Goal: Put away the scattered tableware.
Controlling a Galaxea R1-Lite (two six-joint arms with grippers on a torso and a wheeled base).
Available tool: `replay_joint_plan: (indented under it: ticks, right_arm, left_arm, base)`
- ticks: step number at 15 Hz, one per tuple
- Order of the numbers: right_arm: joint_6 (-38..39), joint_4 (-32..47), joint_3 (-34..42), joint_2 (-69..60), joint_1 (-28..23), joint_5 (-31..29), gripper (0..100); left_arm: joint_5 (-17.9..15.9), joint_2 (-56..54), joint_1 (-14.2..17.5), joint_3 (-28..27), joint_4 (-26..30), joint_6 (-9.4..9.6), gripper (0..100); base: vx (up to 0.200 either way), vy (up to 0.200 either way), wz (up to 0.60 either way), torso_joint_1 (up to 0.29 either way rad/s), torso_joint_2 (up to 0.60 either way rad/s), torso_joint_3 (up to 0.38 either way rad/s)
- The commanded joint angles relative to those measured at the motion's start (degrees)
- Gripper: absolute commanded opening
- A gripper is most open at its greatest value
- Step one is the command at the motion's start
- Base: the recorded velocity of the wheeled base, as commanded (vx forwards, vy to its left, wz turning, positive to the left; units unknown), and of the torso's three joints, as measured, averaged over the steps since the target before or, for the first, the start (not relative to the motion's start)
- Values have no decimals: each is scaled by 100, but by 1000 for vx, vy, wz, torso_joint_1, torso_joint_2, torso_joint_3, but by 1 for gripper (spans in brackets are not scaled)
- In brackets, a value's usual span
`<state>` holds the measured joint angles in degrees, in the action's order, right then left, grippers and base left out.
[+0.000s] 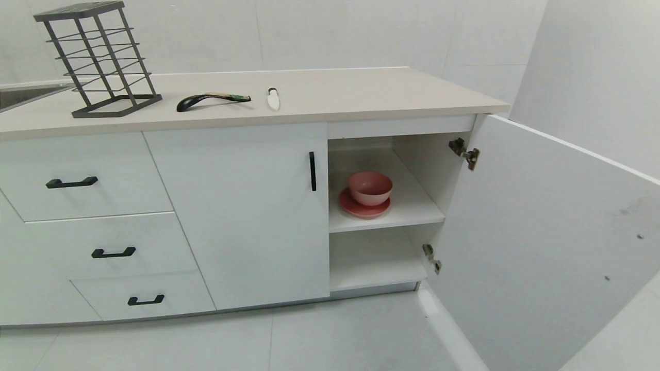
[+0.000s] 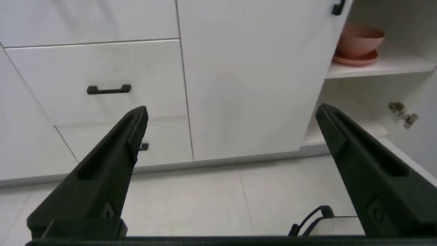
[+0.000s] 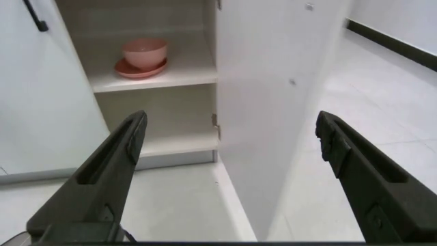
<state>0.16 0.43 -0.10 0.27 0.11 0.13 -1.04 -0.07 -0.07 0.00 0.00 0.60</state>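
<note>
Sitting in the cabinet behind the open door (image 1: pixel 541 242): a pink bowl (image 1: pixel 369 186), upright, resting on a pink plate (image 1: pixel 364 207). Both are sitting on the upper shelf (image 1: pixel 412 211), toward its front and nearer the closed door (image 1: pixel 242 206) than the hinge side.

On the countertop (image 1: pixel 335 93), a black spoon (image 1: pixel 206 100) w/ a wood-tone handle is lying flat, scoop end pointing toward the wire rack (image 1: pixel 100 56). A small white utensil (image 1: pixel 273 98) is lying just beside the handle end, not touching it; can't tell what kind. The rack is standing upright near the spoon, btwn it and the sink (image 1: pixel 26 95) at the counter's left end.

Left gripper (image 2: pixel 231 113) is hanging low over the floor, facing the drawers (image 2: pixel 102 68) and the closed door. Its jaws are spread wide, released, w/ nothing btwn them.

Right gripper (image 3: pixel 231 117) is hovering before the open cabinet, facing the edge of the open door. Its jaws are likewise released and are carrying nothing.

Both grippers are sitting well apart from the bowl, plate and countertop items.
</note>
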Motion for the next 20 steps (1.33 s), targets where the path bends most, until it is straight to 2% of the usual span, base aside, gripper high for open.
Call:
replay_joint_plan:
  ticks: [1,6,10,12,20]
  right_arm:
    - [2,-8,1,17,-2,4,100]
    - [2,-8,1,17,-2,4,100]
    - [2,-8,1,17,-2,4,100]
    - [2,-8,1,17,-2,4,100]
    - [2,-8,1,17,-2,4,100]
  left_arm:
    - [-2,7,-1,0,0,2,100]
    - [-2,7,-1,0,0,2,100]
    - [7,7,-1,0,0,-7,100]
    - [7,7,-1,0,9,-16,100]
    - [7,7,-1,0,9,-25,100]
  base:
    - [0,-200,0,2,-7,-2]
    - [0,-200,0,3,0,3]
    - [-200,0,0,7,4,1]
    - [-200,-200,0,7,2,-2]
    - [0,-200,0,-1,1,7]
